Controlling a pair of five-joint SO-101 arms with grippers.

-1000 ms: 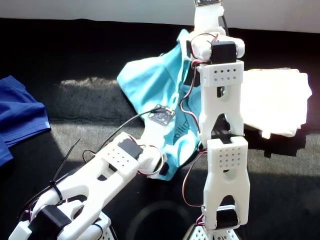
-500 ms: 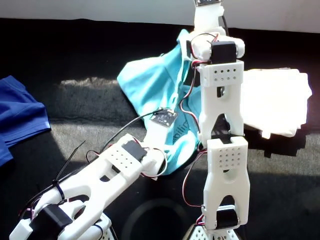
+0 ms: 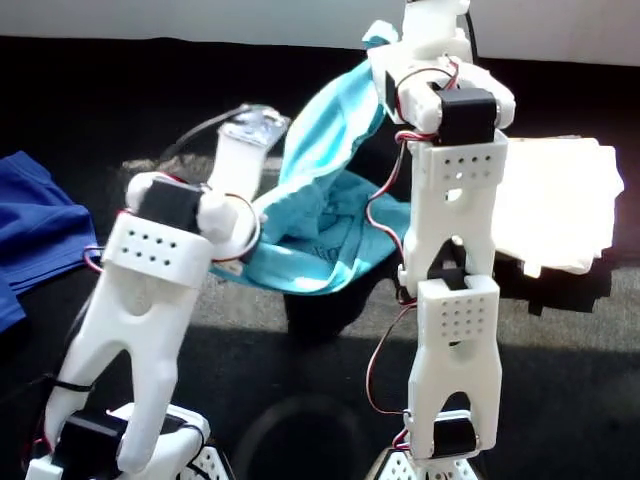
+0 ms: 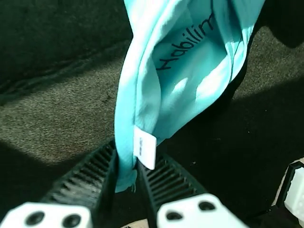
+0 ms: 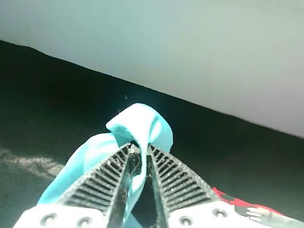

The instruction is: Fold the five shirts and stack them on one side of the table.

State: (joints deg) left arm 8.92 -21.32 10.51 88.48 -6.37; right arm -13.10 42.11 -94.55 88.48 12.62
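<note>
Pinching teal shirt [image 3: 322, 212]: left pincer [image 4: 126, 165], right pincer [image 5: 141, 155]; navy shirt [image 3: 40, 230], white shirt [image 3: 560, 205] aside.

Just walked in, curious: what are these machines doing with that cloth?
The left pincer and the right pincer are each clamped on an edge of a teal shirt, holding it up over the table between them. A white shirt lies at one side, a blue shirt at the other.

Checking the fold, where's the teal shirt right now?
In the high view the teal shirt hangs over mid-table between the left gripper and right gripper, beside the white shirt.
</note>
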